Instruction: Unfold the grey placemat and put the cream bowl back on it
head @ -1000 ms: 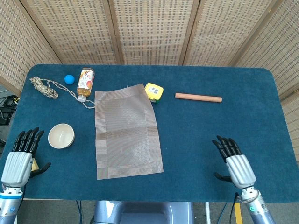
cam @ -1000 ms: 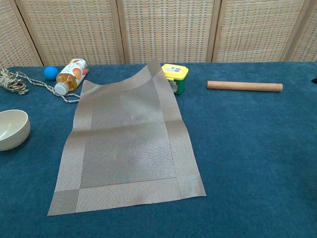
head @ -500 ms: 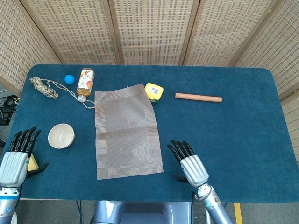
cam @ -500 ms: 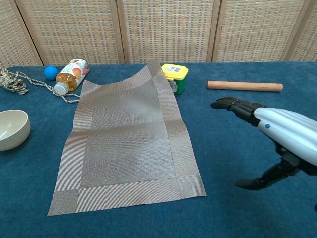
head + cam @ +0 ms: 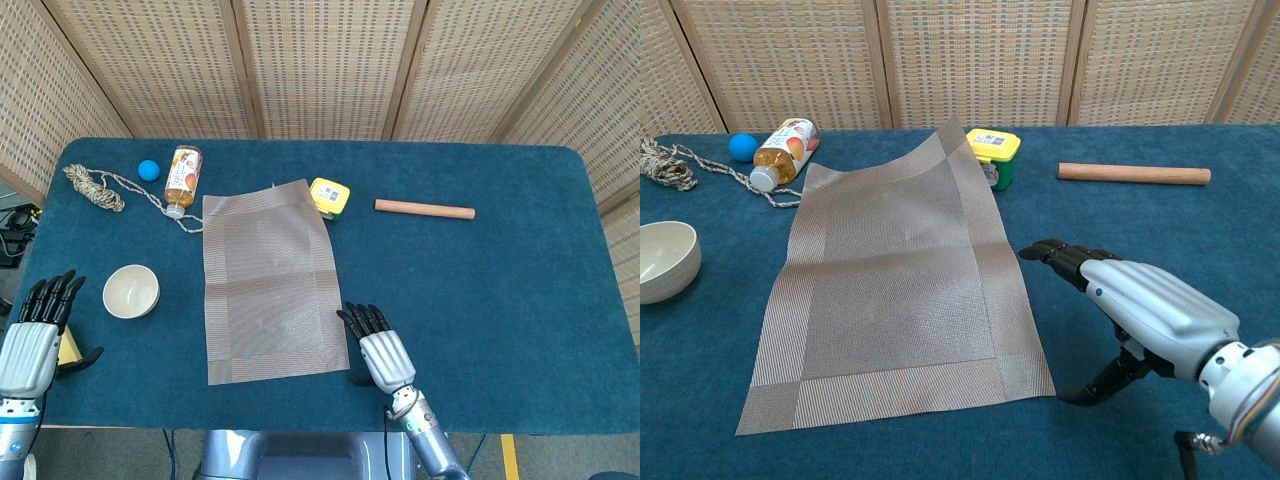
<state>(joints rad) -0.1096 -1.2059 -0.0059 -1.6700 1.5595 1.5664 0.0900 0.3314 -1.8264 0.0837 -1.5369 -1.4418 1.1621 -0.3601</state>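
Grey placemat [image 5: 273, 282] lies unfolded mid-bench; cream bowl [image 5: 131, 291] sits left of it. Right hand [image 5: 377, 351] beside the placemat's near corner, fingers open; left hand [image 5: 33, 335] seemingly open too.

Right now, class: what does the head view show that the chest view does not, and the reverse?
Only the head view shows the left hand, open beside the table edge. The chest view adds nothing new; it only brings the right hand closer. Both share the right hand, the unfolded grey placemat, the cream bowl left of it, the bottle and the wooden rod.
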